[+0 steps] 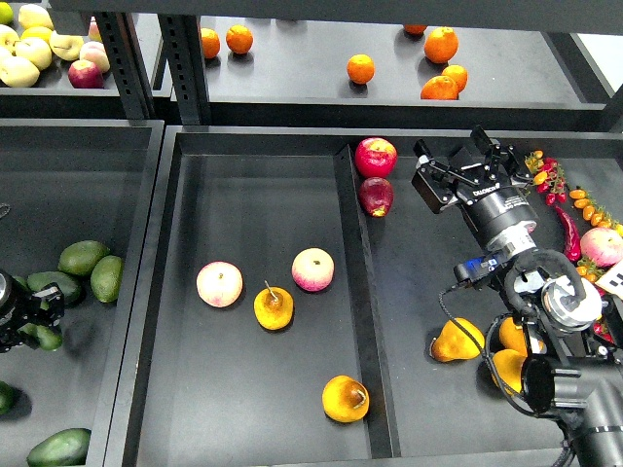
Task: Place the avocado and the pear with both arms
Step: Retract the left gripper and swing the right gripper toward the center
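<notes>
pear (346,399) plump, orange-yellow, brownish dimple and short dark stem stub, lies at near end of middle tray (243,195), apart from other fruit. second yellow pear (274,307) with thin stem sits between two pale pink apples (220,284). avocado (60,447) smooth, dark green, oval, in left bin near bottom edge. left gripper (34,311) low among paler avocados (92,268), fingers dark, cannot tell state. right gripper (458,165) hangs over right tray, fingers spread, nothing held, beside glossy red apples (376,157).
</notes>
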`<act>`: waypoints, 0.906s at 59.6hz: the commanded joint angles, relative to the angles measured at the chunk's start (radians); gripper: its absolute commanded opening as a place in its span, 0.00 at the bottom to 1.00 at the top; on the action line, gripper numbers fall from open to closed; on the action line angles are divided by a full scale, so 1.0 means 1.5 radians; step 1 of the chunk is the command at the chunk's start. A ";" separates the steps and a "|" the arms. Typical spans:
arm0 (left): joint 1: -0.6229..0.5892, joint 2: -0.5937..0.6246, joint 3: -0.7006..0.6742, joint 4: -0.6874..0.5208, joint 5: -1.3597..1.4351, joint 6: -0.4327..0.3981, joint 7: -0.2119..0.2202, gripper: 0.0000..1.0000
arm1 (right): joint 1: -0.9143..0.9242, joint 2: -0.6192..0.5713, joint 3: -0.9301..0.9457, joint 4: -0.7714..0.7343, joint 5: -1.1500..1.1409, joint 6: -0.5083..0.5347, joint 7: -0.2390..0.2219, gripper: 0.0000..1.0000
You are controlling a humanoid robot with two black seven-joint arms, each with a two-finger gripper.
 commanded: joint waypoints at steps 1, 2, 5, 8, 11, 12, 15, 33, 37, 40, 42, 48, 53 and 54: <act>0.007 -0.020 0.000 0.021 -0.001 0.000 0.000 0.24 | 0.001 0.000 0.000 0.000 -0.001 0.000 0.001 1.00; 0.008 -0.021 0.000 0.024 0.000 0.000 0.000 0.25 | 0.000 0.000 0.000 0.001 0.000 0.000 0.000 1.00; 0.011 -0.025 0.000 0.034 0.000 0.000 0.000 0.28 | 0.000 0.000 0.000 0.001 0.000 0.000 0.000 1.00; 0.012 -0.027 0.000 0.038 0.000 0.000 0.000 0.29 | 0.000 0.000 -0.001 0.000 0.000 0.000 0.000 1.00; 0.013 -0.029 0.000 0.043 0.000 0.000 0.000 0.31 | 0.000 0.000 0.000 0.001 0.000 0.000 0.000 1.00; 0.013 -0.030 0.000 0.045 0.000 0.000 0.000 0.31 | 0.000 0.000 0.000 0.000 0.000 0.000 0.000 1.00; 0.014 -0.032 0.000 0.048 0.000 0.000 0.000 0.33 | 0.000 0.000 -0.001 0.000 0.000 0.001 0.000 1.00; 0.013 -0.041 0.002 0.055 0.012 0.000 0.000 0.44 | 0.000 0.000 -0.001 0.002 0.000 0.001 0.000 1.00; 0.013 -0.041 0.002 0.055 0.016 0.000 0.000 0.46 | 0.000 0.000 -0.001 0.002 0.000 0.001 0.000 1.00; 0.013 -0.041 0.002 0.055 0.018 0.000 0.000 0.47 | 0.000 0.000 -0.001 0.002 0.000 0.001 0.000 1.00; 0.013 -0.041 0.001 0.055 0.018 0.000 0.000 0.48 | 0.000 0.000 -0.001 0.002 0.000 0.001 0.000 1.00; 0.013 -0.041 0.001 0.055 0.017 0.000 0.000 0.50 | 0.000 0.000 -0.002 0.003 0.000 0.001 0.000 1.00; 0.009 -0.040 0.000 0.055 0.017 0.000 0.000 0.59 | -0.002 0.000 -0.003 0.003 -0.001 0.003 0.000 1.00; 0.008 -0.040 -0.001 0.055 0.017 0.000 0.000 0.60 | -0.002 0.000 -0.003 0.003 -0.001 0.003 0.000 1.00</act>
